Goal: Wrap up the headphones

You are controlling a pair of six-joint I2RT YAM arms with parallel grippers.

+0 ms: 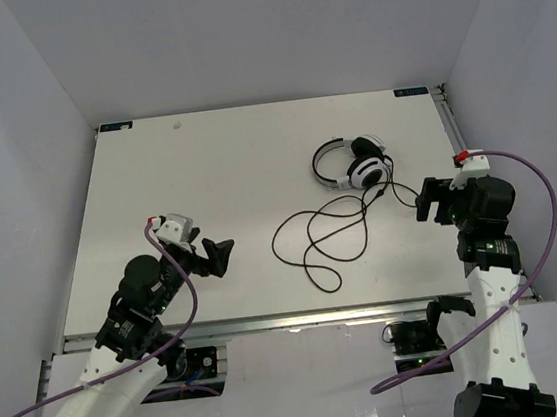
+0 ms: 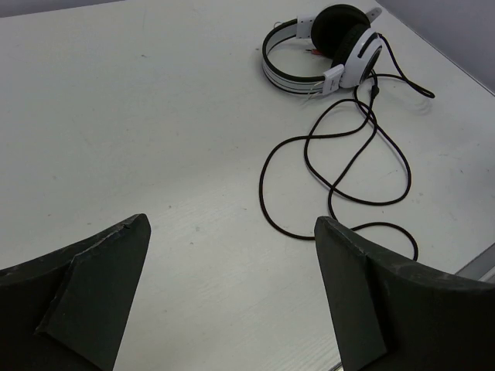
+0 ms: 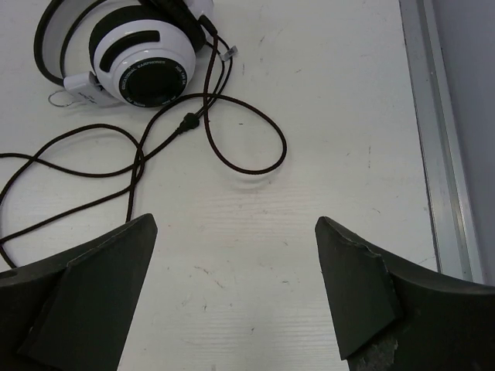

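The headphones (image 1: pixel 367 170) lie on the white table at the back right, white ear cups stacked and headband pointing left. Their thin black cord (image 1: pixel 274 241) sprawls in loose loops toward the table's front middle. My left gripper (image 1: pixel 225 255) is open and empty, raised at the front left, well left of the cord. My right gripper (image 1: pixel 427 202) is open and empty, just right of the cord and in front of the ear cups. The left wrist view shows the headphones (image 2: pixel 360 58) and cord (image 2: pixel 261 185) far ahead. The right wrist view shows the headphones (image 3: pixel 147 62) and a cord loop (image 3: pixel 247 171) close ahead.
A metal rail (image 1: pixel 451 128) runs along the table's right edge, also in the right wrist view (image 3: pixel 437 154). Another rail (image 1: pixel 291 318) borders the front edge. White walls enclose the table. Purple cables (image 1: pixel 544 198) hang off both arms.
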